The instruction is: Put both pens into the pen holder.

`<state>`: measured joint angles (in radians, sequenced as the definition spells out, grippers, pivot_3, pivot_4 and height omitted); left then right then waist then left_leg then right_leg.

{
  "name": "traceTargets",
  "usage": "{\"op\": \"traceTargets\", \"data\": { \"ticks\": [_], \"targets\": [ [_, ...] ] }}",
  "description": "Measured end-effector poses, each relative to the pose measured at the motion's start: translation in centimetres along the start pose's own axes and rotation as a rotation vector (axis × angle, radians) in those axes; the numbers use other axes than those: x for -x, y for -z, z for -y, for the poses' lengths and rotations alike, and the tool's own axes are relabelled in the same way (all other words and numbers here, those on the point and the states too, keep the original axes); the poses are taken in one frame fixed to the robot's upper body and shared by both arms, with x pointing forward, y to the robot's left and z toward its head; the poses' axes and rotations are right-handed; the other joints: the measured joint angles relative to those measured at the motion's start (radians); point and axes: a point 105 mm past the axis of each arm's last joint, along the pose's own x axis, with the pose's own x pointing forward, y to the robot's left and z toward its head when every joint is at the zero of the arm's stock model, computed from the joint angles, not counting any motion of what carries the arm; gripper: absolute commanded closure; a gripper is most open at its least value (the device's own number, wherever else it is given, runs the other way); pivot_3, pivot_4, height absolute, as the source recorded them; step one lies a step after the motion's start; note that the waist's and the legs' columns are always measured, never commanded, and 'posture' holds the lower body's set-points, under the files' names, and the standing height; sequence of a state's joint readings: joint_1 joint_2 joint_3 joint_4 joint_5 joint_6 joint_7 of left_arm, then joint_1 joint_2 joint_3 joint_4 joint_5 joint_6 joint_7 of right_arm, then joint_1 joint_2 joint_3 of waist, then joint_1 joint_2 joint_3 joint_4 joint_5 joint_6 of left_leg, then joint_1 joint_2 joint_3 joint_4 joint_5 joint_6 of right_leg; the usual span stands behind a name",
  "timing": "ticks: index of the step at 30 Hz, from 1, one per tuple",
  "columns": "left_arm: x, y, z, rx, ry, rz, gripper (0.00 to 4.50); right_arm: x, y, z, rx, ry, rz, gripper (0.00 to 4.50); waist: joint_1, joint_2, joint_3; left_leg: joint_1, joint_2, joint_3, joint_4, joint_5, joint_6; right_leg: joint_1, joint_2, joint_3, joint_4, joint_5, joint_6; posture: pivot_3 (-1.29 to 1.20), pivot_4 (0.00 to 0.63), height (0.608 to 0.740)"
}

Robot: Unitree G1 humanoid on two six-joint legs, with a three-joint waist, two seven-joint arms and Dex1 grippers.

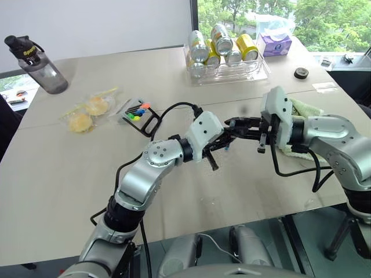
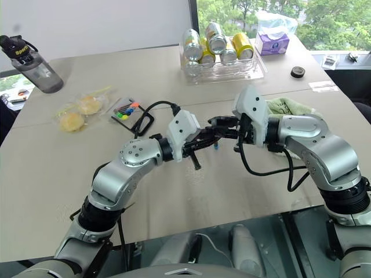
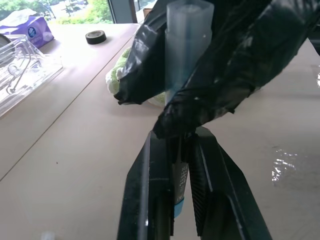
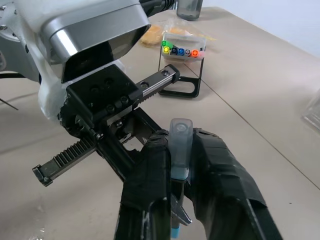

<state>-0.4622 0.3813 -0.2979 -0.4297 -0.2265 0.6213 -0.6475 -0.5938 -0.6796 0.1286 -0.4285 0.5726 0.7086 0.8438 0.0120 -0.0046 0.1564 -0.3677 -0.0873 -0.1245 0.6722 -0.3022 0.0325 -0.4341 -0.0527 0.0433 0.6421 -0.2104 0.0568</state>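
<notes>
Pen (image 4: pixel 179 150) with the blue end is up in the air above the middle of the surface (image 1: pixel 52 174), between the two pincers, which meet tip to tip there. The left pincer (image 3: pixel 179 185) is clenched on the dark lower part of the pen, near the blue end. The right pincer (image 4: pixel 181 165) has its black fingers (image 4: pixel 150 175) on both sides of the clear cap; whether they press it or are already a little apart, I cannot tell (the wrapping on the fingers hides the contact).

The holder (image 1: pixel 141 114) lies on the surface to the robot's left, well apart from both pincers, with bright marker tips showing at one end and its black loop end toward the arms. Beside it, further left, are two wrapped yellow snacks (image 1: pixel 87 113), and a dark bottle (image 1: pixel 39 66) stands near the far left corner.

At the far side, a clear tray of cans (image 1: pixel 226 55) stands, with a purple tissue pack (image 1: pixel 275 43) to its right and a small black roll (image 1: pixel 301 73) near it. A green cloth (image 1: pixel 301 110) lies under the right arm.
</notes>
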Motion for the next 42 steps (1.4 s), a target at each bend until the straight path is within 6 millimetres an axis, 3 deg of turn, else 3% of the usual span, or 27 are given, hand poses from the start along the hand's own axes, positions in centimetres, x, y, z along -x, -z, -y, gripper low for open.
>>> {"op": "traceTargets", "data": {
  "ticks": [2, 5, 7, 13, 17, 20, 23, 32, 42],
  "targets": [
    [0.0, 0.1, 0.0, -0.004, -0.002, -0.006, 4.5, -0.1, -0.1, -0.1, -0.006, -0.009, 0.01, 1.93, 0.0, 0.0, 0.0, 0.0, 0.0, 0.0, 0.0, 0.0, 0.0, 0.0, 0.0, 0.0, 0.0, 0.0, 0.0, 0.0, 0.15, 0.739],
    [-0.1, 0.2, 0.0, -0.006, -0.009, -0.009, 4.5, -0.4, -0.2, -0.2, -0.013, -0.012, 0.025, 0.5, 0.0, 0.0, 0.0, 0.0, 0.0, 0.0, 0.0, 0.0, 0.0, 0.0, 0.0, 0.0, 0.0, 0.0, 0.0, 0.0, 0.15, 0.739],
    [0.0, 0.3, -0.1, -0.009, -0.026, -0.012, 4.5, -0.3, -0.4, 0.0, -0.022, 0.004, 0.036, 0.06, 0.0, 0.0, 0.0, 0.0, 0.0, 0.0, 0.0, 0.0, 0.0, 0.0, 0.0, 0.0, 0.0, 0.0, 0.0, 0.0, 0.15, 0.739],
    [0.6, 0.5, -1.4, -0.054, -0.161, 0.011, 4.5, 2.0, -1.2, 1.7, -0.08, 0.095, 0.114, 0.06, 0.003, 0.0, 0.0, 0.0, 0.0, -0.001, 0.0, 0.0, 0.0, 0.0, 0.0, 0.0, 0.0, 0.0, 0.0, 0.0, 0.15, 0.739],
    [1.4, -0.3, -2.8, -0.117, -0.285, 0.059, 4.5, 3.6, 0.6, 1.8, -0.194, 0.123, 0.146, 0.06, 0.004, 0.0, 0.0, -0.001, 0.0, -0.001, 0.0, 0.0, 0.0, 0.0, -0.001, -0.001, -0.001, 0.0, 0.0, 0.0, 0.15, 0.739],
    [2.6, -0.8, -4.1, -0.321, -0.409, 0.054, 4.5, 4.9, 2.1, 2.0, -0.253, 0.151, 0.163, 0.06, -0.001, 0.0, 0.0, 0.001, 0.0, 0.002, -0.001, 0.0, 0.0, 0.0, 0.0, 0.001, 0.0, 0.0, 0.0, 0.0, 0.15, 0.739],
    [3.7, 0.2, -4.2, -0.57, -0.461, -0.016, 4.5, 5.6, 1.9, 2.3, -0.252, 0.162, 0.212, 0.06, -0.001, 0.0, 0.0, 0.002, 0.0, 0.003, -0.002, 0.0, 0.0, 0.0, 0.0, 0.003, 0.0, 0.0, 0.0, 0.0, 0.15, 0.739],
    [6.3, 2.5, -3.4, -0.916, -0.55, -0.108, 4.5, 5.9, 0.7, 1.9, -0.279, 0.114, 0.319, 0.06, 0.003, 0.0, 0.0, 0.001, 0.0, 0.001, -0.002, 0.0, 0.0, 0.0, -0.001, 0.001, 0.0, 0.0, 0.0, 0.0, 0.15, 0.739],
    [8.6, 3.0, -5.1, -0.961, -0.708, -0.194, 4.5, 6.0, 0.6, 1.7, -0.281, 0.087, 0.32, 0.06, 0.003, 0.0, 0.0, 0.001, 0.0, 0.001, -0.002, 0.0, 0.0, 0.0, -0.001, 0.001, 0.0, 0.0, 0.0, 0.0, 0.15, 0.739]
  ]
}}
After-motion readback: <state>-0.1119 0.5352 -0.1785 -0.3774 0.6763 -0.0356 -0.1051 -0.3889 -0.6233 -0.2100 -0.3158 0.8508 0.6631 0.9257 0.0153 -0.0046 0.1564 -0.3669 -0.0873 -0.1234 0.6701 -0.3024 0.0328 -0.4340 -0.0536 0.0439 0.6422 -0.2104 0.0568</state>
